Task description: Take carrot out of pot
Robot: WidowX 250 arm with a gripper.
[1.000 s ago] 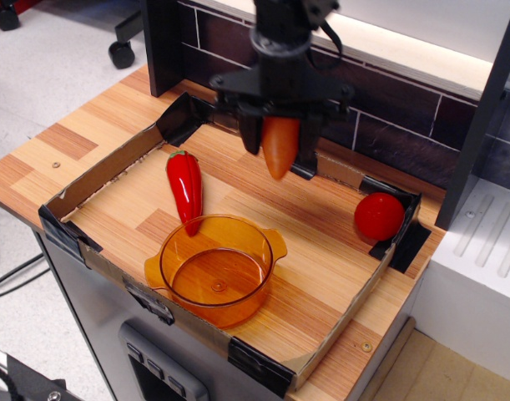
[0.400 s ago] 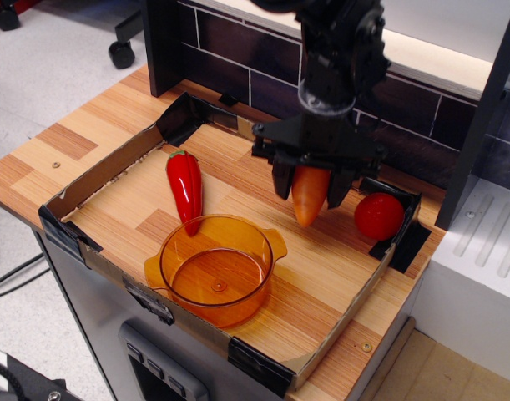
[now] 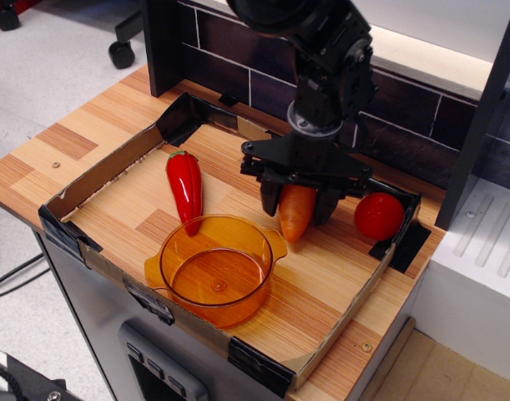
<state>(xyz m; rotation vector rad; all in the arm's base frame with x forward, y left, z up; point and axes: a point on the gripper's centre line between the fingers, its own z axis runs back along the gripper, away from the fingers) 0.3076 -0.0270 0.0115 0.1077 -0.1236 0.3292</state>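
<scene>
While the black robot gripper grips the stubby orange plastic toy carrot, jaws closed on its upper end | carrot has moved right and come down since a second ago, tip now at the wooden tray floor, just right of the empty translucent amber plastic pot | extraction done; release pending.

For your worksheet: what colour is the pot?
Translucent amber-orange pot, seen in the only view.

- A robot lab dressed as a toy kitchen.
- Wooden counter with a cardboard-walled tray.
- Dark tiled backsplash behind.
- Office chair caster on the grey floor.
</scene>
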